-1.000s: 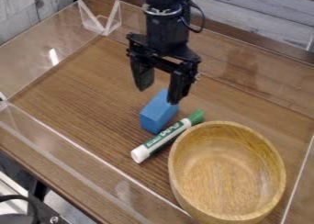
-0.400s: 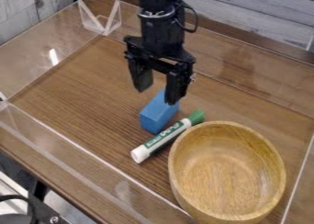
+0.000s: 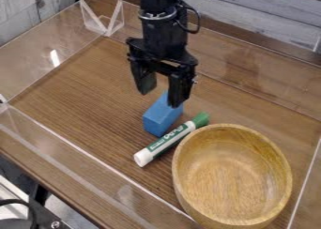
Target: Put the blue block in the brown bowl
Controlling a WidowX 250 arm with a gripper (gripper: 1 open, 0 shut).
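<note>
The blue block (image 3: 158,117) stands on the wooden table, just left of the brown bowl (image 3: 234,173). My gripper (image 3: 163,88) hangs straight above the block, pointing down, its two dark fingers spread open with nothing between them. The fingertips end a little above the block's top and do not touch it. The bowl, light brown with visible grain, sits at the lower right and holds nothing.
A white-and-green marker pen (image 3: 171,143) lies diagonally between the block and the bowl, close to both. Clear acrylic walls (image 3: 51,139) ring the table, and a clear stand (image 3: 103,22) sits at the back left.
</note>
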